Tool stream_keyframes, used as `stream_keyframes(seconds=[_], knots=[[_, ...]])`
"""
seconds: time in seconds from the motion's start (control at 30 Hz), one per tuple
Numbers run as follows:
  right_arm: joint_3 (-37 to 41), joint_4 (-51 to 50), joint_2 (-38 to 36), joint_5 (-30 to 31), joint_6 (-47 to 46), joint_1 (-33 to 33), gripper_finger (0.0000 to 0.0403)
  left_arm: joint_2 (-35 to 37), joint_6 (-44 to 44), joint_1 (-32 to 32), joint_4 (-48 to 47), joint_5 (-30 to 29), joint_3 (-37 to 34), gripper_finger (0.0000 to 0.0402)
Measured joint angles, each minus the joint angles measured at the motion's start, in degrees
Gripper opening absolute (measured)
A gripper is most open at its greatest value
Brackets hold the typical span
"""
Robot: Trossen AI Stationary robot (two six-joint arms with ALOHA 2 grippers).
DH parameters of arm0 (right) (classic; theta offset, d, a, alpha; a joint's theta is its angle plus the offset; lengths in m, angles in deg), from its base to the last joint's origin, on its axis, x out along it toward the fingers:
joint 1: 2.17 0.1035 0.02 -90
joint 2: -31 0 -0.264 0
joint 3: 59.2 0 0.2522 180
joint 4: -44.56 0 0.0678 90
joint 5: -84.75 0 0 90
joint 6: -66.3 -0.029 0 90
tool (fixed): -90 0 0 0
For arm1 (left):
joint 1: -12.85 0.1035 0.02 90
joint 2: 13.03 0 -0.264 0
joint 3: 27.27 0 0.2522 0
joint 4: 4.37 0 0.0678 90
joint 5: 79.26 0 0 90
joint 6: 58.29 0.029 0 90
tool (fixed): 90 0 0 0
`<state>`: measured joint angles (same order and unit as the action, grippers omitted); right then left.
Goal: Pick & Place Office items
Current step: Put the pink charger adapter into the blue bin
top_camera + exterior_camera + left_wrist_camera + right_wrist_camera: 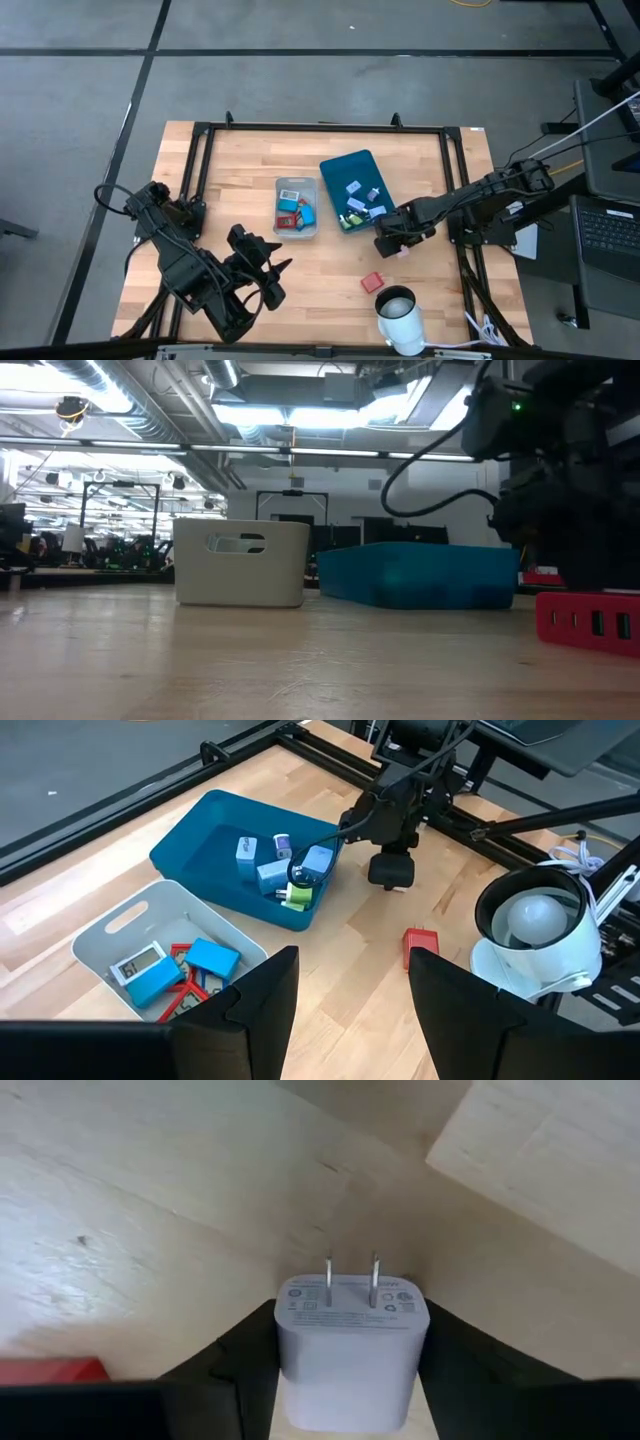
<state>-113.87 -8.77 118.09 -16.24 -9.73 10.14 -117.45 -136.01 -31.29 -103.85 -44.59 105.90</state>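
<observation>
My right gripper [393, 244] points down at the table just beside the near right corner of the teal tray [355, 190], shut on a small white plug-in charger [350, 1345]. Several small office items lie in the teal tray [250, 860] and in the grey bin [297, 207]. A red block [372, 282] lies flat on the wood near the right gripper [391, 872]. My left gripper [350, 990] hangs raised over the near left of the table, open, with nothing between its fingers. My right gripper pinches the charger's two opposite side faces [288, 1370] between its two fingers, coming from above and pointing steeply down. The charger's two metal prongs [350, 1280] point out to the side, along the table top. Whether the charger touches the wood I cannot tell.
A white round lamp-like object [400, 315] stands at the near right edge. A black frame [320, 127] runs round the table top. Bare wood lies between the grey bin [150, 960] and the red block [420, 942].
</observation>
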Motion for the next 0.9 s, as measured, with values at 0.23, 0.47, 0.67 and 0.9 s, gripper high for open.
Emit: stream_keyframes(seconds=[0.23, 0.47, 0.67, 0.9], knots=[[-4.43, 0.13, -0.84, -0.87, 2.28, 0.0, 0.0189, 0.0, 0.08, 0.0, -0.11, -0.02, 0.0, 0.0186], [-17.77, -6.96, -6.2, -1.62, 4.47, 0.68, 0.0189, 0.0, 0.51, 0.0, -0.26, -0.22, 0.0, 0.0186], [-28.57, -13.9, -9.38, 7.04, 9.54, -2.42, 0.0189, 0.0, 1.47, 0.28, -0.31, -0.65, 0.0, 0.0186], [-28.85, -13.66, -4.0, 10.16, 25.03, -14.56, 0.0189, 0.0, 7.21, 4.79, -0.24, 6.09, 0.0, 0.0183]])
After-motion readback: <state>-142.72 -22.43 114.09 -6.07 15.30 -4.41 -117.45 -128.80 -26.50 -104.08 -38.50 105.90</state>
